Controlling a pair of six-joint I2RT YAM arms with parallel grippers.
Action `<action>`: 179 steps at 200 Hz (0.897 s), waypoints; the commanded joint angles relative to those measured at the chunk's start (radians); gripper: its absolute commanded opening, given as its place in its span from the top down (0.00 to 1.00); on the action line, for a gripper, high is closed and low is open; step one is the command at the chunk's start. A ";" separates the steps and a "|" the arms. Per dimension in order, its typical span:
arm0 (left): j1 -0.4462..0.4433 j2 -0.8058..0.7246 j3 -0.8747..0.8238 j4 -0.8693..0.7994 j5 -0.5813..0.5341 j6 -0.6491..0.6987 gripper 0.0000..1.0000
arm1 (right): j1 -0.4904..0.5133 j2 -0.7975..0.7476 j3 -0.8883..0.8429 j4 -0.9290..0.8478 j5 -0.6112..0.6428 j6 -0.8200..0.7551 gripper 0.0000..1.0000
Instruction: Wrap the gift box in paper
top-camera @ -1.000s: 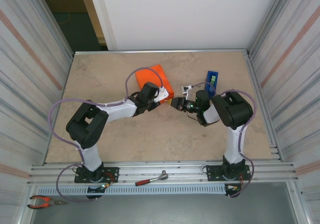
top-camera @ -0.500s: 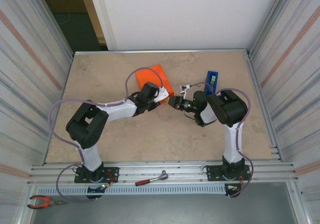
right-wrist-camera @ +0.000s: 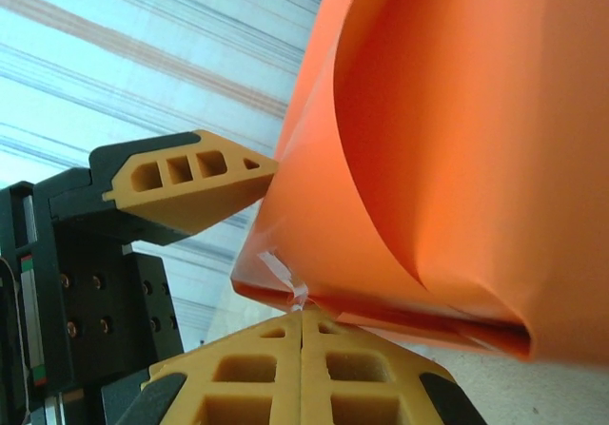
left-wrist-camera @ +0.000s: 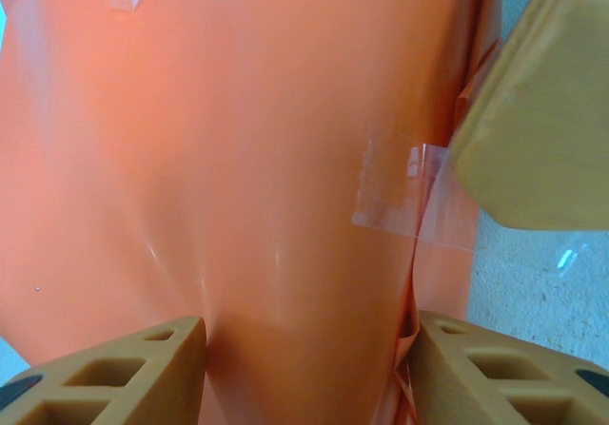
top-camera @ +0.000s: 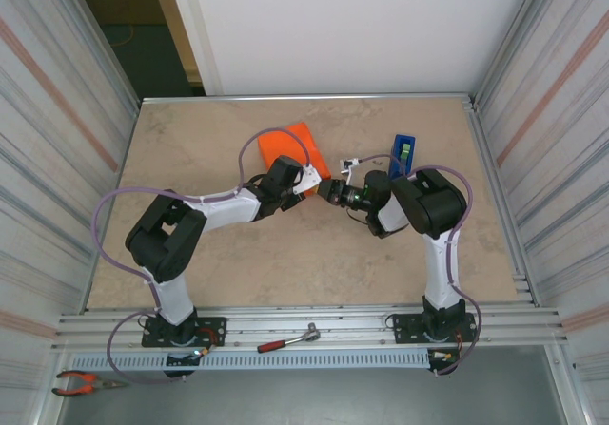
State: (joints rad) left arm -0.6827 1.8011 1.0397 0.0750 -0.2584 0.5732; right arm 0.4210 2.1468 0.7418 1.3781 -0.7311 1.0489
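Note:
The orange paper [top-camera: 290,149] is folded round the gift box, which is hidden inside it, at mid-table. My left gripper [top-camera: 303,183] holds the parcel's near right end. In the left wrist view the paper [left-wrist-camera: 238,159] sits clamped between both fingers of my left gripper [left-wrist-camera: 309,335]. My right gripper [top-camera: 325,193] is just right of that end. Its jaws are pressed together, and in the right wrist view the tips of my right gripper [right-wrist-camera: 302,316] touch a strip of clear tape [right-wrist-camera: 285,280] stuck on the paper [right-wrist-camera: 457,140]. The tape [left-wrist-camera: 409,197] overhangs the paper's edge.
A blue tape dispenser [top-camera: 403,154] stands right of the arms' wrists. A red-handled ratchet [top-camera: 285,339] lies on the front rail and pliers [top-camera: 81,382] at the bottom left. Striped sheets close both sides.
My right gripper has slid left, closing the gap to the parcel's end. The left arm and the parcel have not moved.

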 commanded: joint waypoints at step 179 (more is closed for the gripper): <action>0.017 0.009 -0.012 -0.090 0.008 -0.002 0.45 | -0.004 0.022 0.023 0.030 -0.001 0.046 0.80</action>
State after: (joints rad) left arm -0.6796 1.8011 1.0397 0.0757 -0.2588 0.5732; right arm 0.4213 2.1799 0.7704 1.3952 -0.7334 1.0740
